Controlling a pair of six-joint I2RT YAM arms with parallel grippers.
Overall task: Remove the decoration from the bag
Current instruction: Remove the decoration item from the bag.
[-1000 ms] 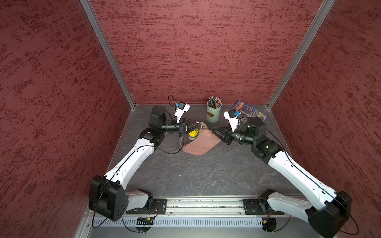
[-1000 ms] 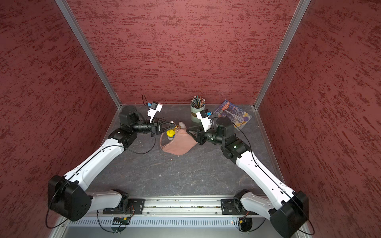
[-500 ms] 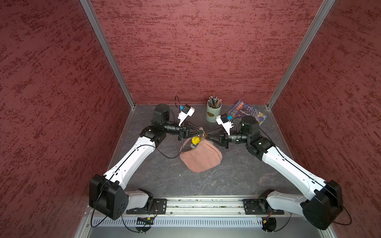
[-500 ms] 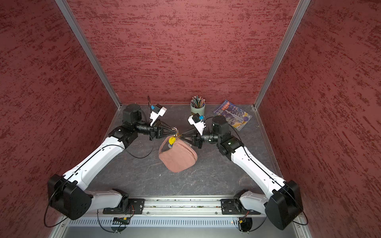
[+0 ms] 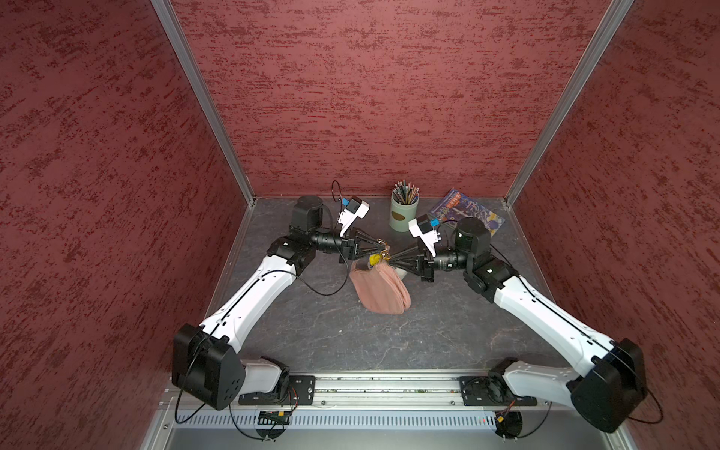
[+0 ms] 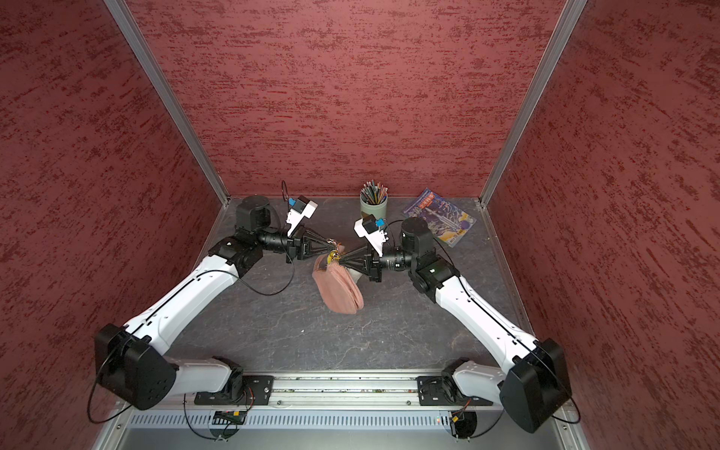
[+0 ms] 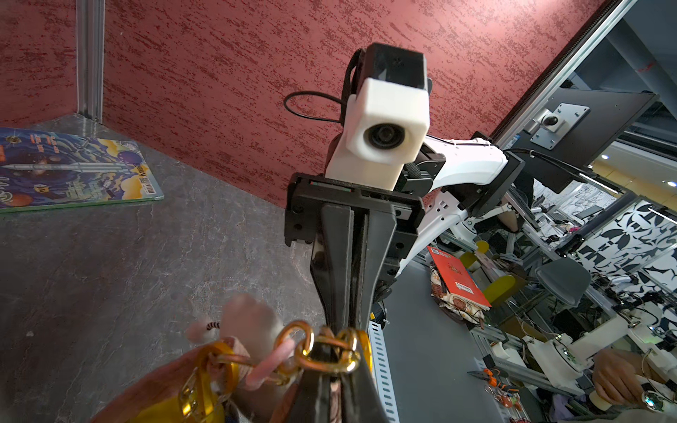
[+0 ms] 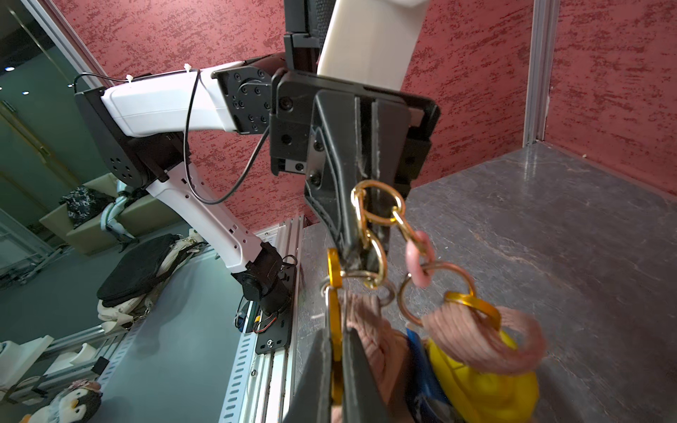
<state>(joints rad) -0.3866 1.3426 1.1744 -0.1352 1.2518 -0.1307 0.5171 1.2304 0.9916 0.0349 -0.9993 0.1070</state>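
Gold chain (image 8: 358, 216) in closed left claw (image 5: 382, 246), orange ring (image 8: 333, 263) in closed right claw (image 8: 336, 340).

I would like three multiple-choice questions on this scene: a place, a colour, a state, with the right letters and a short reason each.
1. Where does the pencil cup stand?
A. At the back, near the magazine
B. At the front edge
C. In the front left corner

2. What colour is the charm on the bag?
A. Green
B. Yellow
C. White

3. How are the left end effector and right end effector?
A. Both wide open
B. One open, one shut
C. Both shut on the gold hardware

Answers: 1 A, it stands at the back beside the magazine; 2 B, the right wrist view shows it yellow; 3 C, both wrist views show closed jaws pinching gold links.
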